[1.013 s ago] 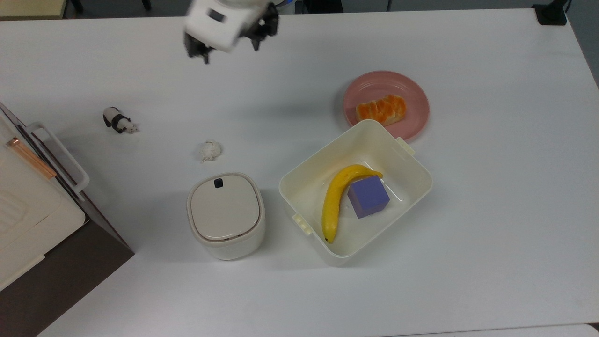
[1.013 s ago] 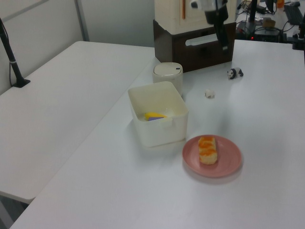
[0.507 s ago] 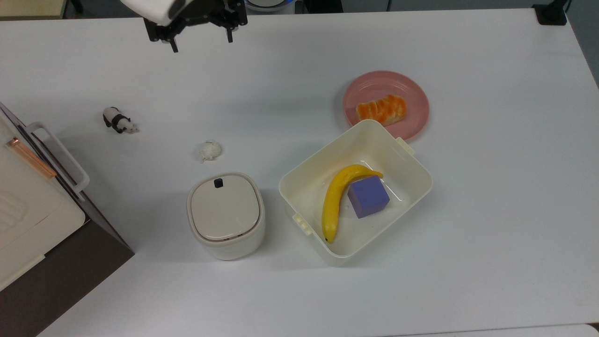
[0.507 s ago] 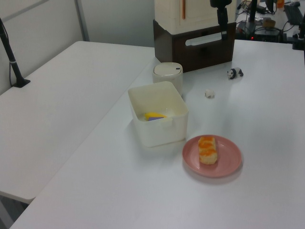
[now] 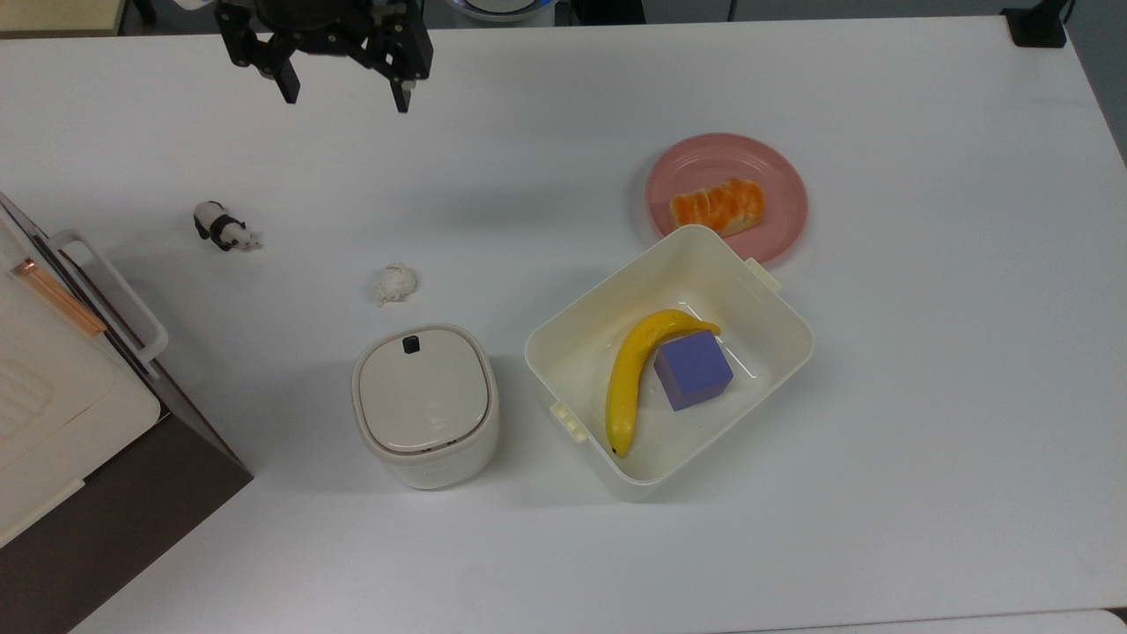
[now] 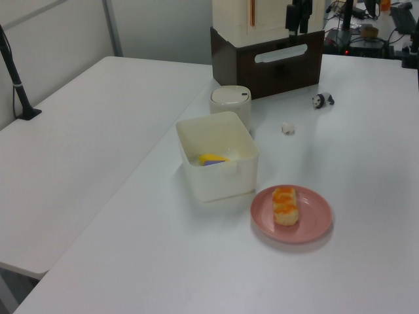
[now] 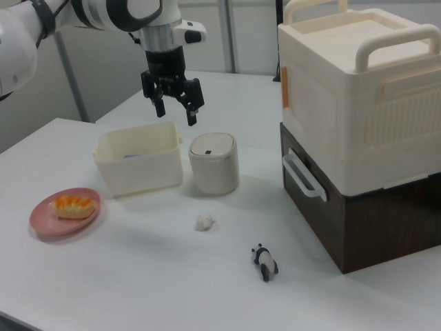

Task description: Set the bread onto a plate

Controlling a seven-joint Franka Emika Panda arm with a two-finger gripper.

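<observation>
I see the glossy orange-brown segmented bread [image 5: 717,205] lying on the round pink plate [image 5: 782,174], beside the cream rectangular tub [image 5: 775,299]. My black pincer [image 5: 343,92] hangs spread wide and empty, well apart.

In the top view the tub [image 5: 667,359] wall hides the near edge of the plate [image 5: 727,197]. The picture's upper edge cuts off the arm above the gripper [image 5: 343,88]. In the left view the tub wall hides most of the banana [image 6: 211,158].
</observation>
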